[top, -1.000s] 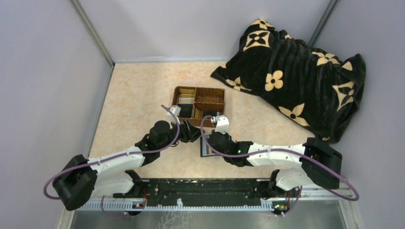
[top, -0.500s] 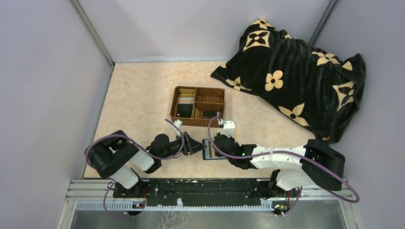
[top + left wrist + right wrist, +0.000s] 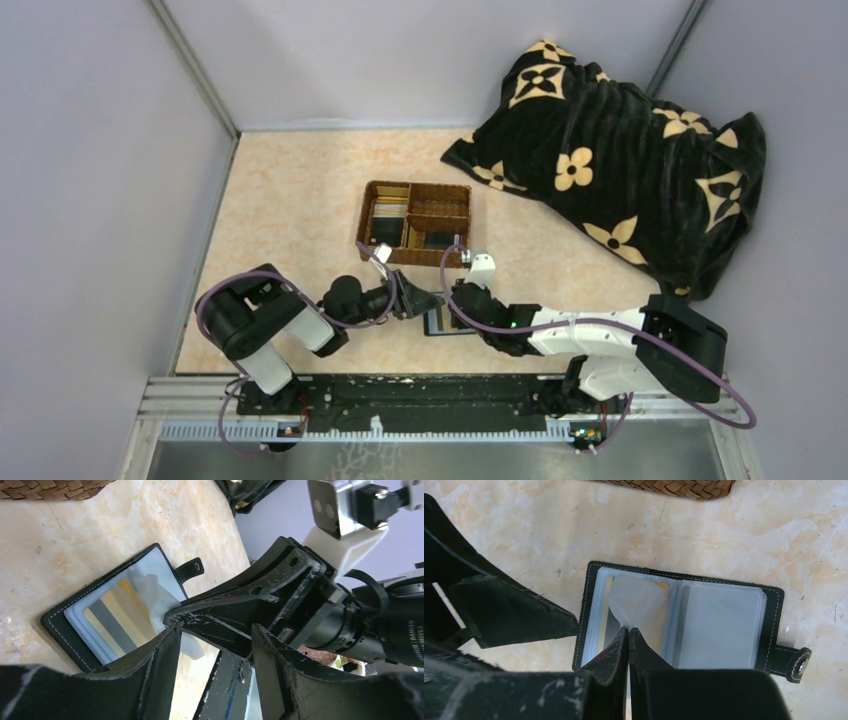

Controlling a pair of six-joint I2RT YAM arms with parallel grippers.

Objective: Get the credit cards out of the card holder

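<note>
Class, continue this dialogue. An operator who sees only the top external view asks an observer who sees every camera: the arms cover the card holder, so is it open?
Observer: Yes, the card holder lies spread open, its inside facing up.
Operator: What is the right gripper doing?
Observer: The right gripper is shut, pinching a clear sleeve.
Operator: Any cards inside?
Observer: Gold and grey credit cards show in a pocket.

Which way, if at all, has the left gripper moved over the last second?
Yes. The left gripper has drawn back from the wicker tray toward the near table edge and slightly right, beside the card holder.
</note>
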